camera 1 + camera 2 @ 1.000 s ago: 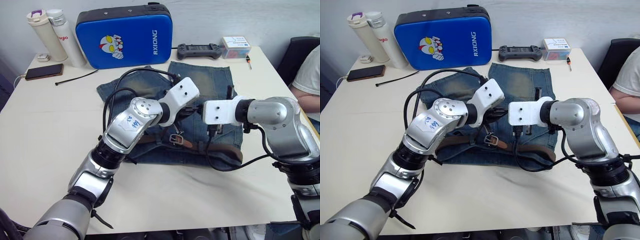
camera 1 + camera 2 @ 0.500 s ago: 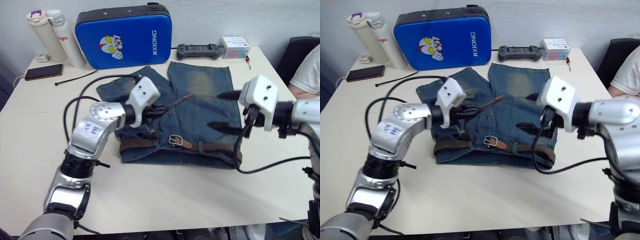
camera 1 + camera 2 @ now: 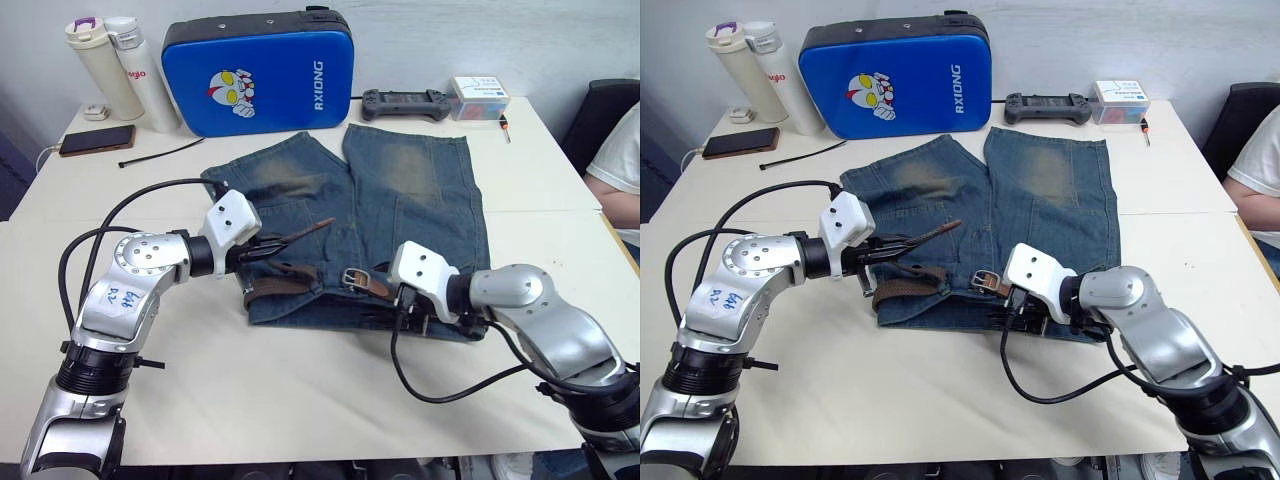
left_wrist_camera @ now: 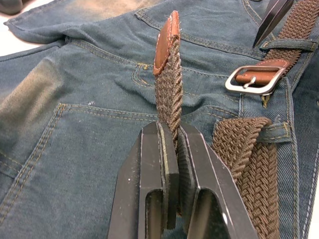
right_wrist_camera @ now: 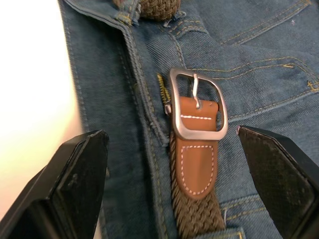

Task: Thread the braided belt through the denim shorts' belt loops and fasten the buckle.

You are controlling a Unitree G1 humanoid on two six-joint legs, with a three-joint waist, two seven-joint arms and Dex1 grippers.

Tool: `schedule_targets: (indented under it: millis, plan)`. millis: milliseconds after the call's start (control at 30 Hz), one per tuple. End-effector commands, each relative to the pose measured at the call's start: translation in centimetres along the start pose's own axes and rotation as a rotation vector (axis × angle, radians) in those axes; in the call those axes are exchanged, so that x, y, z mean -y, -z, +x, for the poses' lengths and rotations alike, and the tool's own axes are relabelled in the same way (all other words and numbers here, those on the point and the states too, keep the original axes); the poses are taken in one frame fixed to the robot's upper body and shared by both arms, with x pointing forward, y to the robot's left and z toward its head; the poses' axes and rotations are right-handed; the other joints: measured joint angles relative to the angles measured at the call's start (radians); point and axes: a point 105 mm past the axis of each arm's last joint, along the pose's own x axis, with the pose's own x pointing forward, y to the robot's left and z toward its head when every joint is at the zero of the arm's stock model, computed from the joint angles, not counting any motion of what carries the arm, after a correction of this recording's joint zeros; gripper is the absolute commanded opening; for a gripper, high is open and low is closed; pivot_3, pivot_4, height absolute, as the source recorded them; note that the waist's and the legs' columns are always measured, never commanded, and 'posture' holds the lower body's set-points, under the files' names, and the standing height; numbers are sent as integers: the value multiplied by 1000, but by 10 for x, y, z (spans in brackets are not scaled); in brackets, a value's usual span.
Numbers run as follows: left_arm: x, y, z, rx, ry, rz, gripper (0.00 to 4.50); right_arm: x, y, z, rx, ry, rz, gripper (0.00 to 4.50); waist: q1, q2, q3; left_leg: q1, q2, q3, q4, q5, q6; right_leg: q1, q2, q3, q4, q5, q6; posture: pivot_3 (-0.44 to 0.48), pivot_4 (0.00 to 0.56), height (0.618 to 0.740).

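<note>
The denim shorts (image 3: 410, 190) lie flat on the table with the waistband towards me. The braided belt (image 3: 285, 283) runs along that waistband under a belt loop (image 4: 290, 44). My left gripper (image 4: 169, 132) is shut on the belt's free end, holding it up off the denim with the tan tip (image 3: 318, 226) pointing away. The silver buckle (image 5: 197, 104) lies flat on the waistband near the fly. My right gripper (image 5: 174, 164) is open and low over the shorts, one finger on each side of the buckle, touching nothing.
At the back of the table stand a blue case (image 3: 255, 70), two bottles (image 3: 100, 65), a phone (image 3: 97, 140), a black cable tie (image 3: 160, 152), a controller (image 3: 405, 100) and a small box (image 3: 478, 95). A person (image 3: 620, 170) sits at the right edge.
My right gripper opened wide, swung out to the right, then came down over the buckle. My left gripper has pulled the belt's tip end leftwards, away from the buckle.
</note>
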Motion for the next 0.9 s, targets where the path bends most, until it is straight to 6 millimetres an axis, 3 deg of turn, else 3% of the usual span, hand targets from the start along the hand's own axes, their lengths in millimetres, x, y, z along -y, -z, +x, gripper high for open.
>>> schedule_targets:
  millis: [33, 233, 267, 333, 567, 600, 700, 900]
  plan:
    - [-8, -11, -6, 23, -39, 43, 0, 4, -2, 7, 9, 45, -45, 4392, -4, 0, 0, 0, 0, 0, 0, 0, 0, 0, 0, 0, 0, 0, 0, 0, 150, 740]
    - [-10, -11, -5, 22, -40, 49, 0, 10, 2, 15, 1, 92, -22, 4392, -13, 0, 0, 0, 0, 0, -1, 0, 0, 0, 0, 0, 5, 0, 0, 0, 150, 740]
    - [-10, -11, -5, 22, -39, 58, 0, 12, 0, 15, 15, 103, -7, 4159, -13, 0, 0, 0, 0, 0, -1, 0, 0, 0, 0, 0, 5, 0, 0, 0, 150, 740]
    - [-11, -11, -4, 23, -37, 71, 0, 15, -2, 14, 30, 122, 4, 3612, -13, 0, 0, 0, 0, 0, -1, 0, 0, 0, 0, 0, 5, 0, 0, 0, 150, 740]
    - [-12, -12, -2, 25, -39, 125, 0, 28, -11, 8, 85, 214, 60, 240, -13, 0, 0, 0, 0, 0, -1, 0, 0, -1, 0, 0, 5, 0, 0, 0, 150, 740]
    - [-12, -12, -1, 25, -43, 123, 0, 32, -12, 7, 98, 237, 85, 58, -13, 0, 0, 0, 0, 0, -1, 0, 0, -1, 0, 0, 5, 0, 0, 0, 150, 740]
    - [-13, -13, 2, 24, -57, 112, 0, 40, -13, 5, 113, 297, 142, 60, -13, 0, 0, 0, 0, 0, -1, 0, 0, -1, 0, 0, 5, 0, 0, 0, 150, 740]
    - [6, -8, 19, -54, -27, -10, 0, 52, -13, 3, 151, 429, 339, 60, -13, 0, 0, 0, 0, 0, -1, 0, 0, -1, 0, 0, 6, 0, 0, 0, 150, 740]
